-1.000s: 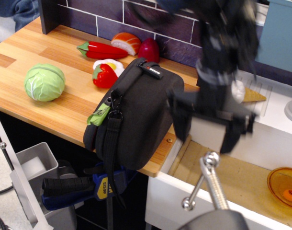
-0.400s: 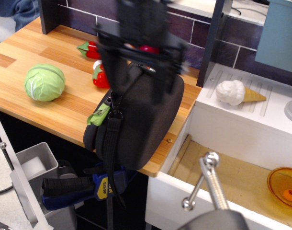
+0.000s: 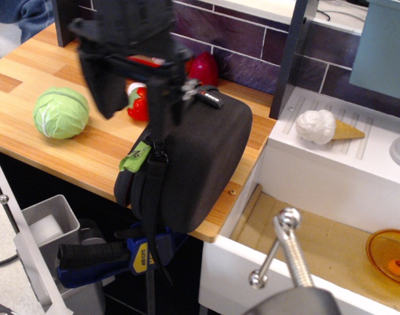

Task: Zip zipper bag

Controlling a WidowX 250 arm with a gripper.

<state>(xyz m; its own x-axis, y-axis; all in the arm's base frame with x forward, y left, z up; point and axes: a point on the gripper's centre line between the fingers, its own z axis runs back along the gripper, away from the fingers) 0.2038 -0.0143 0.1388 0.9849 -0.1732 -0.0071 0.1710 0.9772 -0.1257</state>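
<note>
over the front edge of the wooden table (image 3: 69, 154), near its right corner, the zipper bag (image 3: 193, 164) stood on its side, its lower part hanging past the edge and its black strap (image 3: 151, 210) dangling down toward the blue clamp (image 3: 115, 256). the gripper (image 3: 136, 85) had swept across the scene within a second: from the right, over the white sink unit (image 3: 344, 177), to above the bag's top, and now to the bag's upper left side. its two dark fingers (image 3: 101, 85) hung apart, open and holding nothing, one toward the cabbage (image 3: 61, 113), the other close to the bag's top left corner, just above the green tag (image 3: 136, 157). the bag itself had not shifted between the pictures. the red-white logo tab (image 3: 210, 97) sat on top as before. that travel suggested the arm was lining up on the zipper end by the tag, so the zipping had likely not yet begun. the slider itself was too small to make out.
</note>
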